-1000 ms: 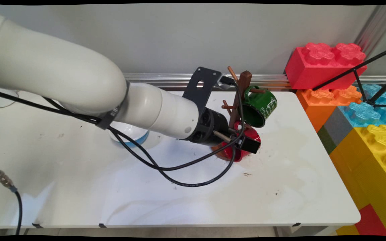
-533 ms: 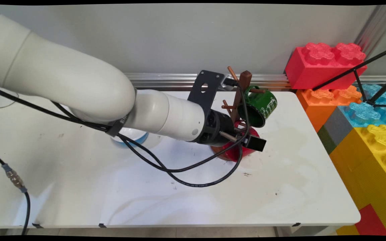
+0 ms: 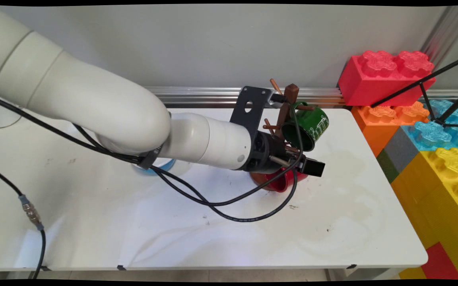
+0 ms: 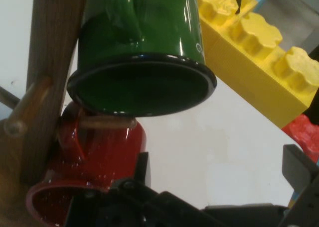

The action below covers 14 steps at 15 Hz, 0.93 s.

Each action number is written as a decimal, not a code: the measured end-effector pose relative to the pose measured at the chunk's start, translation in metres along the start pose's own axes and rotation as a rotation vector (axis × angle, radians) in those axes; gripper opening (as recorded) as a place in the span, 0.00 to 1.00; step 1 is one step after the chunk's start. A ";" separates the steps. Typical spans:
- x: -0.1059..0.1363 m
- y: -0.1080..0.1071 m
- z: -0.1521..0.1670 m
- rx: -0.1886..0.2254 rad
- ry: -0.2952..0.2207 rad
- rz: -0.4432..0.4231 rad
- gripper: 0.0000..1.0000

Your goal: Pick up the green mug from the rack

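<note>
A brown wooden mug tree point(image 3: 291, 95) stands at the back of the white table point(image 3: 94, 222). A green mug point(image 3: 307, 128) hangs mouth-down from an upper peg. Below it, a red mug point(image 3: 282, 182) hangs from a lower peg close to the stand's base. My gripper point(image 3: 303, 159) reaches in from the left, level with the red mug and just under the green one. In the hand view the green mug point(image 4: 142, 53) fills the top and the red mug point(image 4: 97, 157) sits left of my left finger. The gripper point(image 4: 219, 162) is open, with only bare table between its fingers.
A white and blue bowl point(image 3: 161, 165) lies partly under the arm. Large toy blocks, red point(image 3: 384, 75), orange point(image 3: 388, 119) and yellow point(image 3: 439, 186), are stacked off the table's right edge, crossed by black tripod legs point(image 3: 424, 85). Black cables point(image 3: 233, 210) loop over the table's middle.
The hand has slid to the right along the mug tree's front, its near finger moving past the red mug. Both mugs hang where they were.
</note>
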 end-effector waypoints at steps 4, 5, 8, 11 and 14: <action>0.001 0.000 0.005 -0.004 0.017 -0.007 1.00; 0.001 0.000 0.007 -0.005 0.023 -0.009 1.00; 0.003 0.000 0.010 -0.008 0.035 -0.011 1.00; 0.004 0.001 0.012 -0.010 0.045 -0.013 1.00; 0.007 0.002 0.014 -0.013 0.058 -0.014 1.00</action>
